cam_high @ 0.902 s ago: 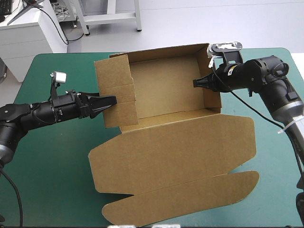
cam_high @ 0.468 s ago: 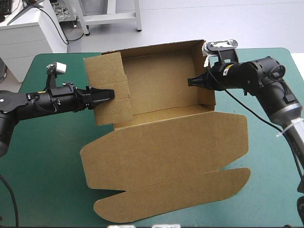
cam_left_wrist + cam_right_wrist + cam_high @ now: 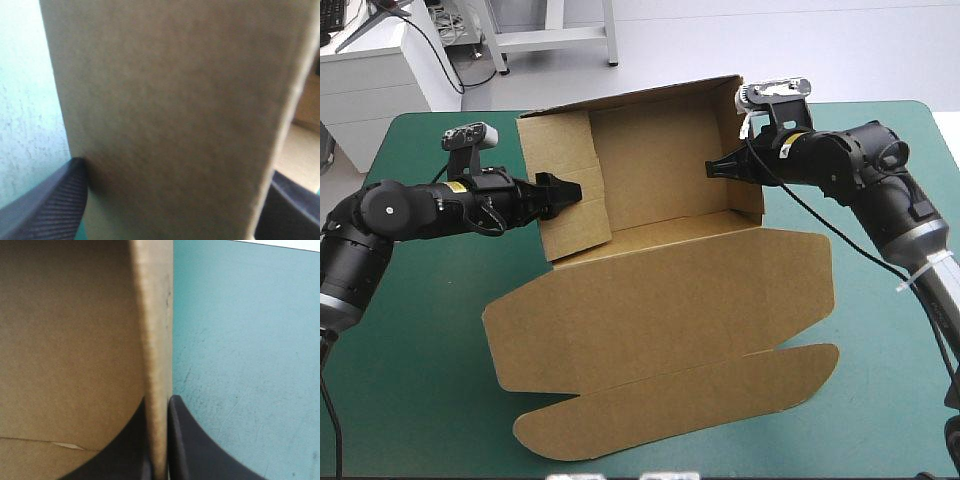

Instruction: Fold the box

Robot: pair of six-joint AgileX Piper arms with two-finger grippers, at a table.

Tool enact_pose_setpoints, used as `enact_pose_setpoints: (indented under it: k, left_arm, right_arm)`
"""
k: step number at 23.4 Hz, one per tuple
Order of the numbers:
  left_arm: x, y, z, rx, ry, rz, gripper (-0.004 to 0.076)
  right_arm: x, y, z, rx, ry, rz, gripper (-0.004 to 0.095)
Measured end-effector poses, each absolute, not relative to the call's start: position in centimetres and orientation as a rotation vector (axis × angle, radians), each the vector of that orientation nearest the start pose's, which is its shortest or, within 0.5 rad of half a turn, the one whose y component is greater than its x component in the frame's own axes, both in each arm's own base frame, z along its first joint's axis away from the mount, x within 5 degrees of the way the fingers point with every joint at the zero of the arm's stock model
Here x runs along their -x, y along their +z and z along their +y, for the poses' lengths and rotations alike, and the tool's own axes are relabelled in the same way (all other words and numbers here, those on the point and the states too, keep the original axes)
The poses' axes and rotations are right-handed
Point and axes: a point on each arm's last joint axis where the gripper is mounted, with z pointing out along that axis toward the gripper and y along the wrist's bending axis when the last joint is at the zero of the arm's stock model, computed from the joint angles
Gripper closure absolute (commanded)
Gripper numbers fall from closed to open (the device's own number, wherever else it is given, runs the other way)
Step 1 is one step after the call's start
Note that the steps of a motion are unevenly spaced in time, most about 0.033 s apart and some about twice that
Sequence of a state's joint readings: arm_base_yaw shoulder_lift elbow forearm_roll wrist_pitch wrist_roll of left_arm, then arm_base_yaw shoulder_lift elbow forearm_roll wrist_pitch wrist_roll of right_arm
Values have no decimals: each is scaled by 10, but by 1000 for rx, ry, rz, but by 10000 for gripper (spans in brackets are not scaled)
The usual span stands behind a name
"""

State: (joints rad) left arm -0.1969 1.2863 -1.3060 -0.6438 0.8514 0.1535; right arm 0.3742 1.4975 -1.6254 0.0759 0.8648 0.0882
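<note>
The box (image 3: 660,270) sits in the middle of the teal-green worktop (image 3: 410,380). Its tray part is toward the far edge with the walls raised, and its lid (image 3: 660,320) lies flat toward the near edge.

We judge the step in hand to be the folding of the left wall (image 3: 570,215), whose panel stands up and leans inward over the tray. To do it well, we would have the right side act only as an anchor while the left side turns the panel over along its crease. The press should be down and inward rather than sideways, so the tray does not slide or skew.

The left fingers (image 3: 563,189) stand wide apart, one at each side of that brown panel, which fills the space between them in the left wrist view. We see no firm pinch there. The right fingers (image 3: 718,167) are all but closed, nipping the upper edge of the right wall (image 3: 752,190), one finger inside the tray and one outside.

The left arm reaches in low and almost level from the worktop's left edge. The right arm rises from the right edge, bends at the elbow and points across at the box.
</note>
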Motion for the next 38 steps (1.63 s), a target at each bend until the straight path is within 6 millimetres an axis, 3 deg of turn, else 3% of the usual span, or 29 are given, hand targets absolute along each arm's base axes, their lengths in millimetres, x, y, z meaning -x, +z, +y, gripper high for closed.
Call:
enact_pose_setpoints:
  k: [10,17,28,38]
  left_arm:
    - [-259,408,-99,-175,-713,2185,174]
    - [-258,424,-94,-149,-624,2185,174]
    - [-241,419,-131,-128,-369,2215,174]
    - [-269,412,-147,-111,-314,2220,175]
  right_arm:
    - [-306,427,124,286,326,2221,911]
    - [-307,427,123,257,321,2225,911]
    - [-309,430,122,221,318,2197,904]
    - [-307,430,127,247,303,2183,904]
